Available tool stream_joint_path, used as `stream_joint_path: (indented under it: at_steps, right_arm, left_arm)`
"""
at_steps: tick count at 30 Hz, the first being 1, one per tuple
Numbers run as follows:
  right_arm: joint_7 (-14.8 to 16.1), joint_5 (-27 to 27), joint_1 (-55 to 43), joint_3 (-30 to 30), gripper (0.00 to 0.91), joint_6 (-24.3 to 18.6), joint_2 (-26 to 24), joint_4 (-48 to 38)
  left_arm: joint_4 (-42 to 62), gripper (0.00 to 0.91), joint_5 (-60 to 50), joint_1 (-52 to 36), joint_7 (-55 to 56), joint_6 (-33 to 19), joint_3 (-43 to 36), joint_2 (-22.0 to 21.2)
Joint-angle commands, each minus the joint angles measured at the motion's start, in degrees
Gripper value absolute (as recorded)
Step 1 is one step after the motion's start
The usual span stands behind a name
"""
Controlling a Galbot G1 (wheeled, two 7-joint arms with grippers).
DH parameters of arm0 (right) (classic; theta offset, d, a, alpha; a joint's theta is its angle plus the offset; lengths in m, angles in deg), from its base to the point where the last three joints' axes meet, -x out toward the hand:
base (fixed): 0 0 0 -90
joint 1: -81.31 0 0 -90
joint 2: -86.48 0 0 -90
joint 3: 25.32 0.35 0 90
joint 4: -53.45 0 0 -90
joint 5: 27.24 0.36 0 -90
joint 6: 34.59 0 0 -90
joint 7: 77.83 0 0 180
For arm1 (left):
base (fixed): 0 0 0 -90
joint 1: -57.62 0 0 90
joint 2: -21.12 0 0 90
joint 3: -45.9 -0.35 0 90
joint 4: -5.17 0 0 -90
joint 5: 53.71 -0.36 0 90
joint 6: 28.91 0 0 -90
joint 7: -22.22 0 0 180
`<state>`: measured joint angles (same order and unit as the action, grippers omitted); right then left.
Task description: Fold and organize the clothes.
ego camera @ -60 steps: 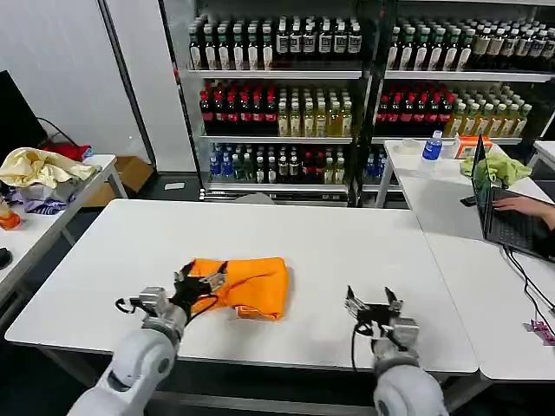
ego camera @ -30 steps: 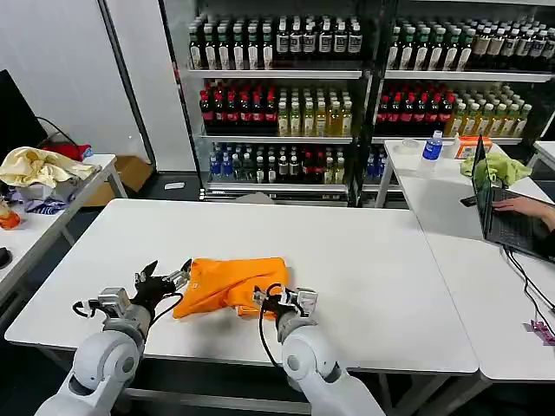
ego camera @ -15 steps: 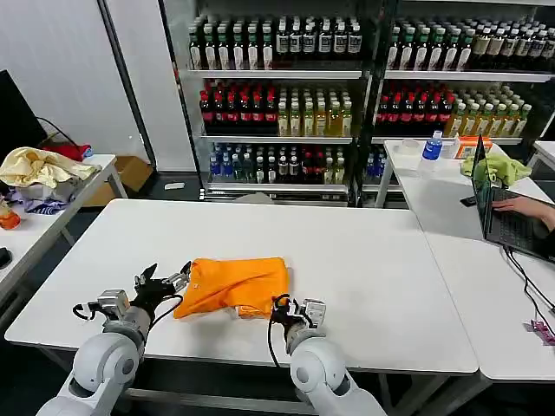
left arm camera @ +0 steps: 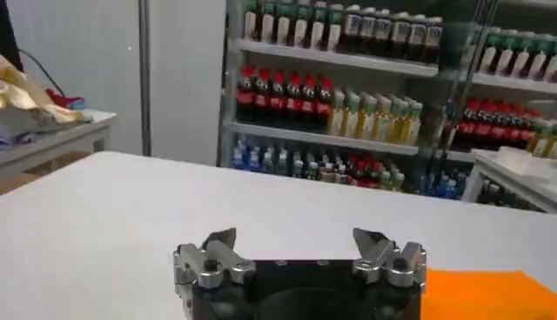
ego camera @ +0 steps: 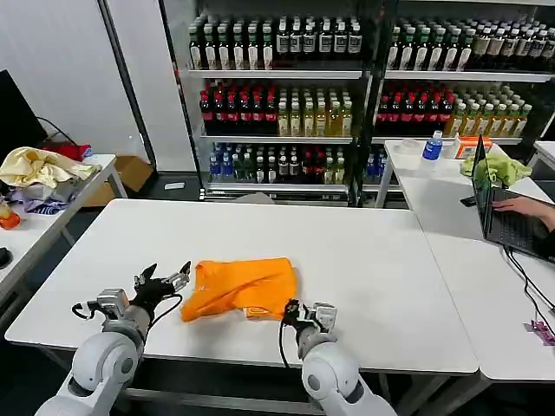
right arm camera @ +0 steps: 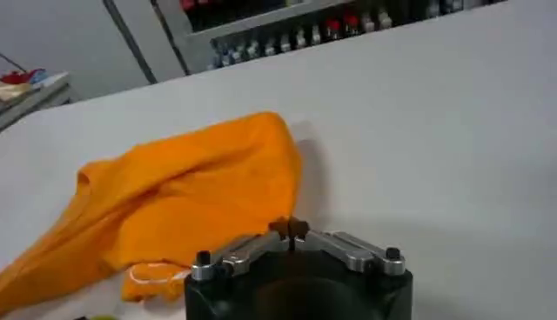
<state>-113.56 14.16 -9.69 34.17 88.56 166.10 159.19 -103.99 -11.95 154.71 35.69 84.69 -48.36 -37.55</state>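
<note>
The clothes, one bright orange T-shirt [ego camera: 243, 288], lie loosely folded on the white table [ego camera: 364, 251], near its front edge. My left gripper [ego camera: 166, 276] hovers just left of the shirt, open and empty; in the left wrist view its fingers [left arm camera: 296, 239] stand wide apart, with a strip of orange fabric [left arm camera: 474, 291] off to one side. My right gripper [ego camera: 295, 309] sits by the shirt's near right corner. In the right wrist view it [right arm camera: 289, 228] is shut, tips pinched on that corner, and the crumpled shirt [right arm camera: 191, 187] lies just beyond.
A pale yellow cloth heap [ego camera: 35, 166] lies on the side table at left. The right-hand table holds a laptop [ego camera: 499, 212] with a person's hand on it, a lime-green cloth [ego camera: 501, 166] and a water bottle [ego camera: 432, 146]. Drink shelves [ego camera: 277, 113] line the back.
My left gripper drew back to the left. My right gripper swung in to the shirt's front edge, then slid right; the shirt shifted slightly right.
</note>
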Motion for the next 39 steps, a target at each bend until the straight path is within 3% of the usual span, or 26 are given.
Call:
stream_joint_path:
  at_steps: [1,10,19,20,34,39]
  right_arm:
    - [2.8,-6.5,4.7,2.6,0.000,0.0,-5.7,5.1]
    - [4.8,-7.5,10.1,10.8,0.000,0.0,-10.7,11.1]
    - [8.8,-11.9,14.1,14.5,0.000,0.1,-10.5,13.1]
    - [9.2,-12.6,14.0,14.3,0.907,0.1,-10.2,13.1]
    - [9.8,-16.8,14.9,15.1,0.907,0.0,-9.0,12.8]
    - [10.0,-18.3,15.5,15.2,0.907,0.0,-8.1,13.0]
  left_arm:
    - [-0.3,0.907,0.2,0.0,0.0,0.1,-0.1,0.0]
    - [-0.6,0.907,0.0,-0.4,0.0,0.3,-1.7,-0.7]
    - [-0.9,0.907,-0.4,-0.2,-0.6,0.8,-3.7,-1.2]
    - [-0.9,0.907,-0.4,-0.2,-0.8,0.9,-4.0,-1.1]
    - [2.1,0.907,-0.6,-4.7,-5.0,2.6,-11.8,0.2]
    - [4.4,0.907,-2.5,-6.9,-3.3,-0.2,-14.9,-2.2]
